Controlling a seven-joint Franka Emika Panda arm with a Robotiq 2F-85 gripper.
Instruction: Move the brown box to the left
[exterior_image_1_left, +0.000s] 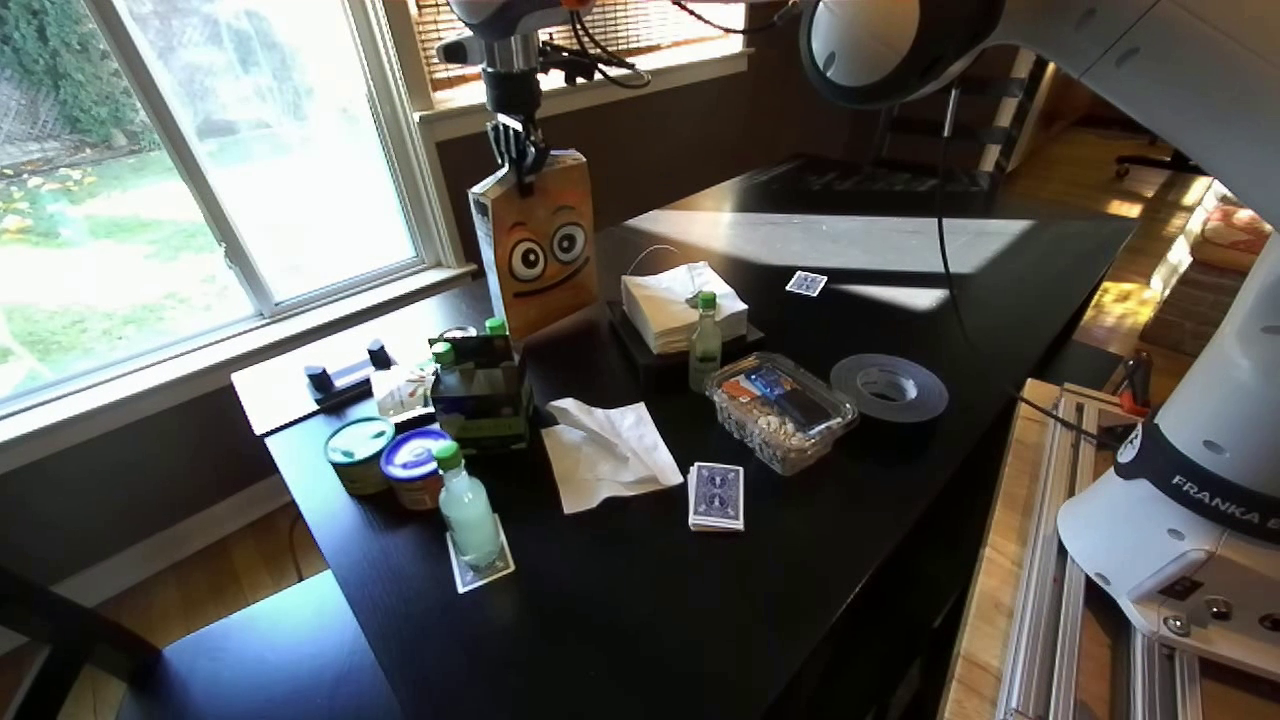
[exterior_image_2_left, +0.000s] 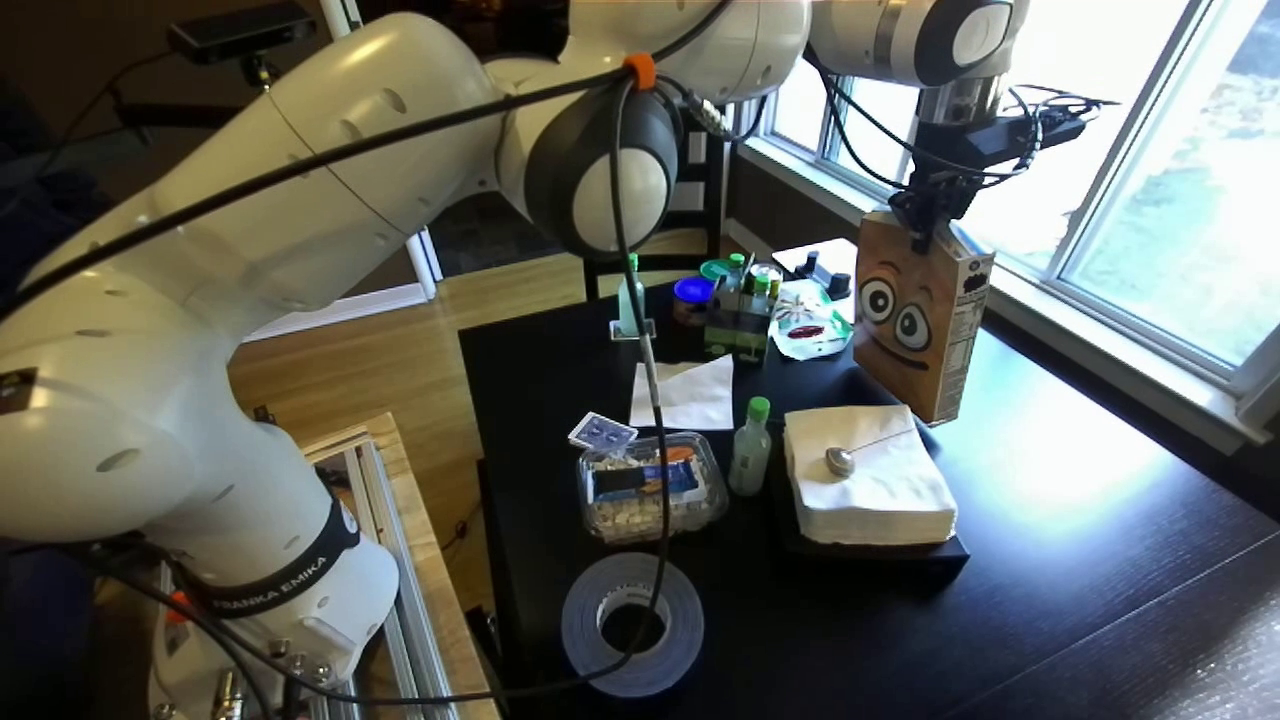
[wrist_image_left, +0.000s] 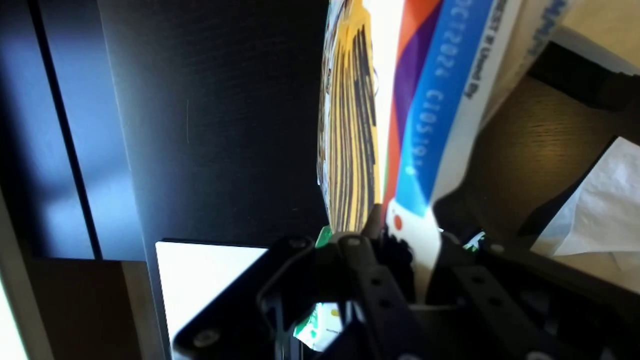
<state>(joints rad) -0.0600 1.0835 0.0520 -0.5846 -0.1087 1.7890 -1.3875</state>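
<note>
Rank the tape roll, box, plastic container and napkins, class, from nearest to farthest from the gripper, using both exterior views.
1. Box: held at its top by the gripper.
2. Napkins: stacked on a dark stand.
3. Plastic container: on the robot's side of the table.
4. Tape roll: beside the container, on that same side.

Arm (exterior_image_2_left: 410, 170) outstretched; hand (exterior_image_1_left: 525, 174) pointing down, clamped.

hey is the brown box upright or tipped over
Upright: the brown box shows its face right way up in both exterior views, and the gripper pinches its top edge. I can't tell whether its base touches the table.
</note>
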